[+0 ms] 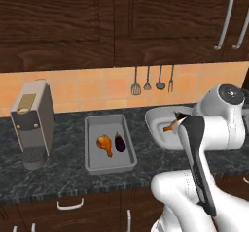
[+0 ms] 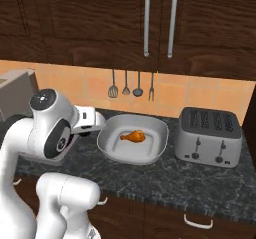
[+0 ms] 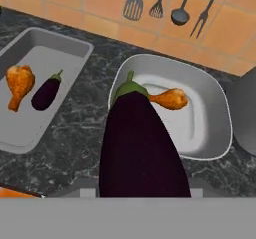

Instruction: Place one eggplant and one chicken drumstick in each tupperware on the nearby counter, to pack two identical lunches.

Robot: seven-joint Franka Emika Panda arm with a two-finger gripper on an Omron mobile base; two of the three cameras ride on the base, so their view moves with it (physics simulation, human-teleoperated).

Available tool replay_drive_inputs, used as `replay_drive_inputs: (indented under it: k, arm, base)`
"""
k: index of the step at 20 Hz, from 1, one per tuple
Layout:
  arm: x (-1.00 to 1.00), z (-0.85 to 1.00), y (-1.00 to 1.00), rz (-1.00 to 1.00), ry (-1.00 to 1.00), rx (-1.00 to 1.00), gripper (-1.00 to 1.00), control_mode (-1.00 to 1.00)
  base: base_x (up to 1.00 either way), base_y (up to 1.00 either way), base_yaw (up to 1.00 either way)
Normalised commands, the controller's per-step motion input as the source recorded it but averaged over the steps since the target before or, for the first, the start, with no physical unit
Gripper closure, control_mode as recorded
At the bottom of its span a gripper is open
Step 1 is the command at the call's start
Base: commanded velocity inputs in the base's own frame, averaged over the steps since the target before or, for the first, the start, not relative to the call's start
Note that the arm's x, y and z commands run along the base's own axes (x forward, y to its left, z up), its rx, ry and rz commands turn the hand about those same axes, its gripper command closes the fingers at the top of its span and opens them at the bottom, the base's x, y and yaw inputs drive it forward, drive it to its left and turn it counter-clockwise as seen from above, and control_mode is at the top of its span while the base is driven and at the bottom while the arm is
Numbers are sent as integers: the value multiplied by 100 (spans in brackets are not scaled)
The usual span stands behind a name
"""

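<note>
White dish [image 3: 210, 98] half bare; drumstick [image 3: 170, 98] occupies middle.

A home kitchen: dark wooden cabinets [image 2: 100, 23] above an orange tiled backsplash [image 1: 87, 90] hung with utensils [image 1: 152, 80], speckled stone counter [image 2: 200, 183], toaster [image 2: 210, 137], coffee machine [image 1: 33, 122].

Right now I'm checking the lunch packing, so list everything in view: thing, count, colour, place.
eggplant: two, dark purple; one in the grey tray, one held over the counter by the white dish
drumstick: two, orange-brown; one in the grey tray, one in the white dish
grey tray: one, on the counter
white dish: one, right of the tray
toaster: one, silver, right of the dish
coffee machine: one, grey, left of the tray
utensils: four, dark, hung on the tiles
counter: dark speckled
tool: shut on an eggplant
</note>
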Motion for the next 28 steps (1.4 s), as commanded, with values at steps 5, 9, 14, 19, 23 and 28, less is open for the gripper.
replay_drive_inputs:
  k: [5,9,14,19,23,28]
  arm:
    - [19,-54,-53,34,3,-7,100,-100]
    - [40,-56,-62,40,2,-10,100,-100]
    - [41,-39,-53,27,5,-8,100,-100]
    - [58,-23,-13,13,14,-1,100,-100]
    - [69,-34,-11,11,13,0,100,-100]
    - [62,-33,-27,8,4,0,100,-100]
  base:
    - [0,0,0]
    - [0,0,0]
    - [0,0,0]
    - [0,0,0]
    - [0,0,0]
    - [0,0,0]
